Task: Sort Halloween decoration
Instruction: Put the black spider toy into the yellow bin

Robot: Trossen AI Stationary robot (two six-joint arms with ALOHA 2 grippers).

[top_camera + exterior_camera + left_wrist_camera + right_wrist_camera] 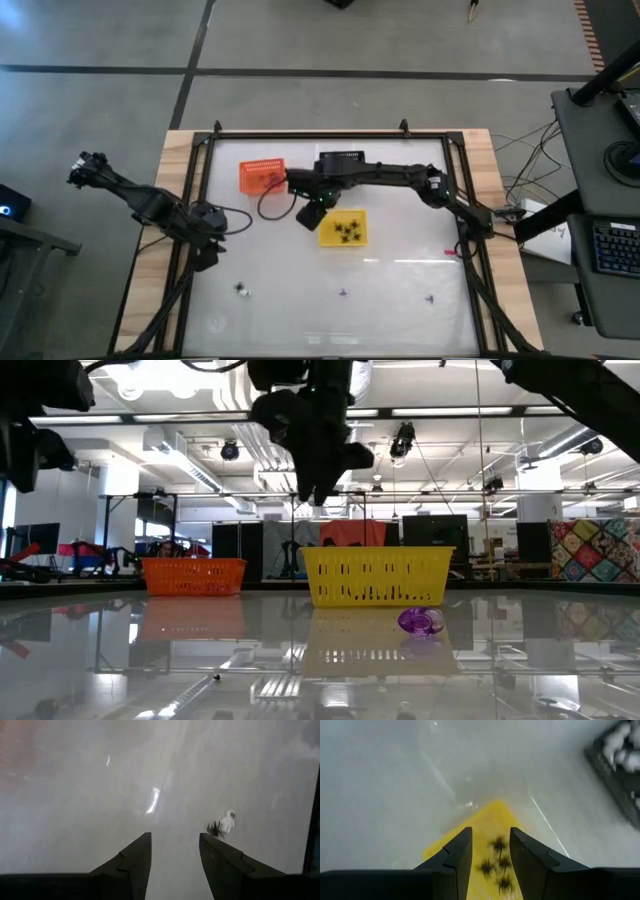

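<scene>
The Halloween decoration lies scattered on the glossy white table. A white piece beside a black spider [222, 825] lies near the left front [242, 290]. Two purple pieces [342, 293] [430, 298] lie near the front edge. Several black spiders [499, 860] lie in the yellow basket [343, 228]. My right gripper [490, 832] hangs open above that basket's left end [308, 218], with nothing between its fingers. My left gripper [175, 837] is open over the table's left side [205, 258], pointing steeply down, short of the white piece and spider.
An orange basket [262, 176] stands at the far left of the table. A black basket [620, 760] with white pieces in it stands behind the yellow one [342, 160]. A dark frame [300, 135] runs round the table. One purple piece [420, 622] lies in front of the yellow basket.
</scene>
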